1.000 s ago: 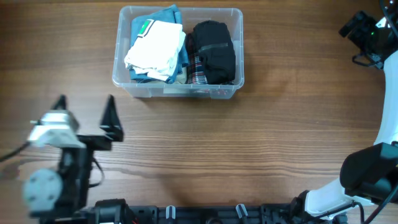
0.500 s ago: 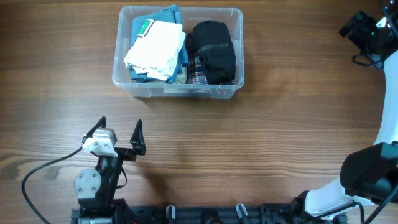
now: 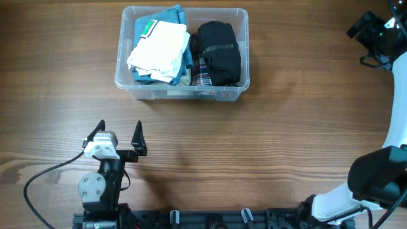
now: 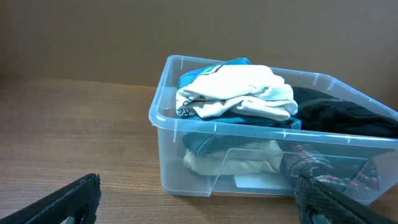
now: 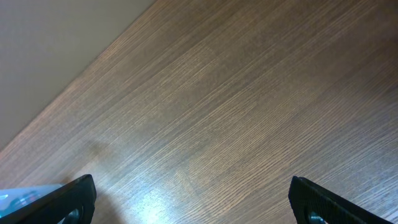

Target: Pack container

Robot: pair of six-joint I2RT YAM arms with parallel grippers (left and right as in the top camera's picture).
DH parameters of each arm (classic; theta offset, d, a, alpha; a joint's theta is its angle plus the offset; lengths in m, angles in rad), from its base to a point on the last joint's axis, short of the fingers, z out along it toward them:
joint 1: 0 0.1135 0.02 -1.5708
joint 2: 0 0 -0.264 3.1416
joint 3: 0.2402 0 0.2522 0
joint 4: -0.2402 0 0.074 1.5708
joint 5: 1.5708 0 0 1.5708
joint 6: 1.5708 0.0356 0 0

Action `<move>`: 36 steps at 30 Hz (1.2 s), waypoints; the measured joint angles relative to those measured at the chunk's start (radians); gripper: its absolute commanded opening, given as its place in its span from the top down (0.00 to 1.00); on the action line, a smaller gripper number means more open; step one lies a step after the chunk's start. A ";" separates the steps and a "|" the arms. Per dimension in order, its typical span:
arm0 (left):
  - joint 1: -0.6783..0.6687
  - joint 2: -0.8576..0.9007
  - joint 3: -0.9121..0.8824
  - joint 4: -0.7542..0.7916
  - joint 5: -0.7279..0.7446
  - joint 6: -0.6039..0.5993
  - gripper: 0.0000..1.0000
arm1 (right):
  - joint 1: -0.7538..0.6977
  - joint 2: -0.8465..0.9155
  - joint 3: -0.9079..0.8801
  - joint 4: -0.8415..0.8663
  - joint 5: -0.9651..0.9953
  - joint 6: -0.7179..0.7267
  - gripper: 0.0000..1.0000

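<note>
Clear container [image 3: 181, 93] crammed with clothes [image 3: 159, 48] at far-centre desk [image 3: 286, 146], left end effector [image 3: 119, 127] spread, empty, well apart near front, right end effector [image 5: 193, 202] likewise spread; packing seemingly finished, next likely just parking arms.

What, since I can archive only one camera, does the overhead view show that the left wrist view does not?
Only overhead: the whole open left gripper above the brown wooden table, the right arm at the table's right edge, and the clear plastic rectangular container seen from above.
Only left wrist: the container's front wall side-on, the clothes' stacked layers showing through it, and the plain brown wall behind.
Both: the container, the white crumpled garment over blue cloth, the black folded garment, and the plaid cloth.
</note>
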 measured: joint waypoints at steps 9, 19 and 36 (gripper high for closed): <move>0.000 0.000 0.000 0.000 0.000 0.000 0.00 | 0.000 0.000 0.000 0.000 0.000 0.000 0.00; 0.000 0.000 0.000 0.000 0.000 0.000 0.00 | 0.097 -0.143 -0.013 0.000 0.003 0.000 0.00; 0.000 0.000 -0.001 0.000 0.000 0.000 0.00 | 0.246 -1.311 -1.246 1.019 -0.278 -0.491 0.00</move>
